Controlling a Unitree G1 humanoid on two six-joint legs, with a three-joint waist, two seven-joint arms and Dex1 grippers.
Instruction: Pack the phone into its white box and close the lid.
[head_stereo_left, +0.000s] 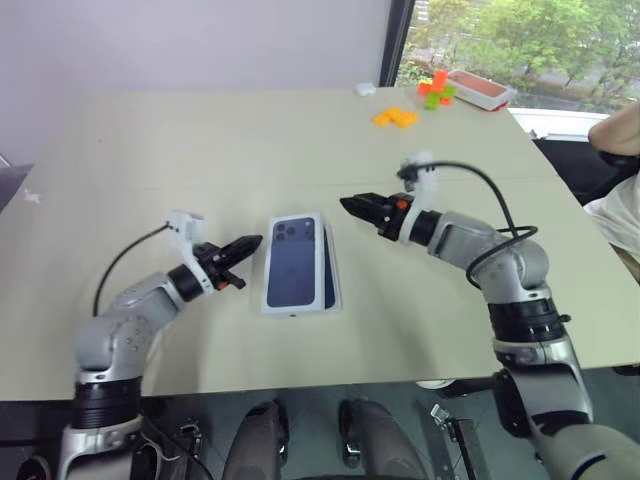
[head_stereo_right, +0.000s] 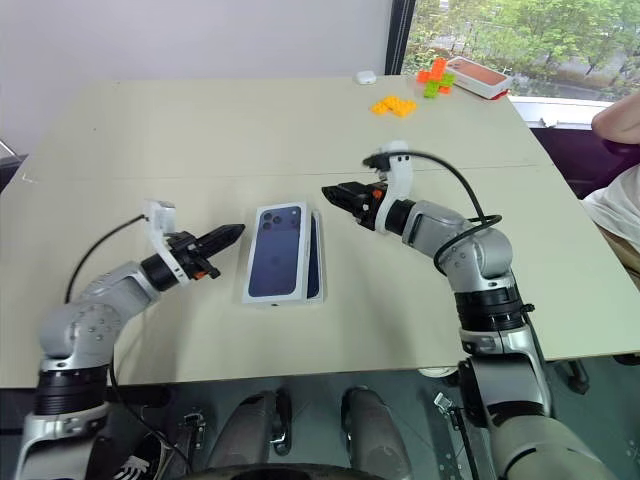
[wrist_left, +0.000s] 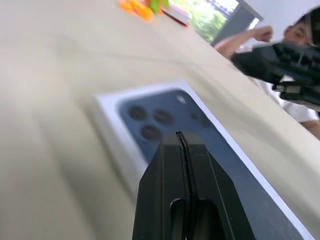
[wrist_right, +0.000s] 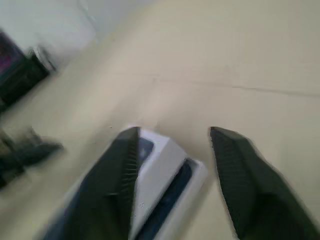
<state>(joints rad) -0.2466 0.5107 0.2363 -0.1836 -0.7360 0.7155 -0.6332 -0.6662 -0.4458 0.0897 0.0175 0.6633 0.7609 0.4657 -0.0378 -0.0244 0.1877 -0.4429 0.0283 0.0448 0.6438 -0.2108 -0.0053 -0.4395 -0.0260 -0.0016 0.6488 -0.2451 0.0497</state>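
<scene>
The lid (head_stereo_left: 295, 262), white with a dark blue phone picture on top, lies near the middle of the table. It sits askew over the white box (wrist_right: 199, 174). A dark blue strip of the phone (head_stereo_left: 330, 272) shows along the lid's right side. My left gripper (head_stereo_left: 256, 241) is shut and empty, level, with its tip just left of the lid's far end. My right gripper (head_stereo_left: 345, 204) hovers above the far right corner of the lid. Its fingers (wrist_right: 120, 165) are apart with nothing between them.
Orange blocks (head_stereo_left: 396, 117), green and orange blocks (head_stereo_left: 437, 90), a red tray (head_stereo_left: 480, 90) and a small white object (head_stereo_left: 365, 89) lie at the far right of the table. A person's arm (head_stereo_left: 615, 135) shows past the right edge.
</scene>
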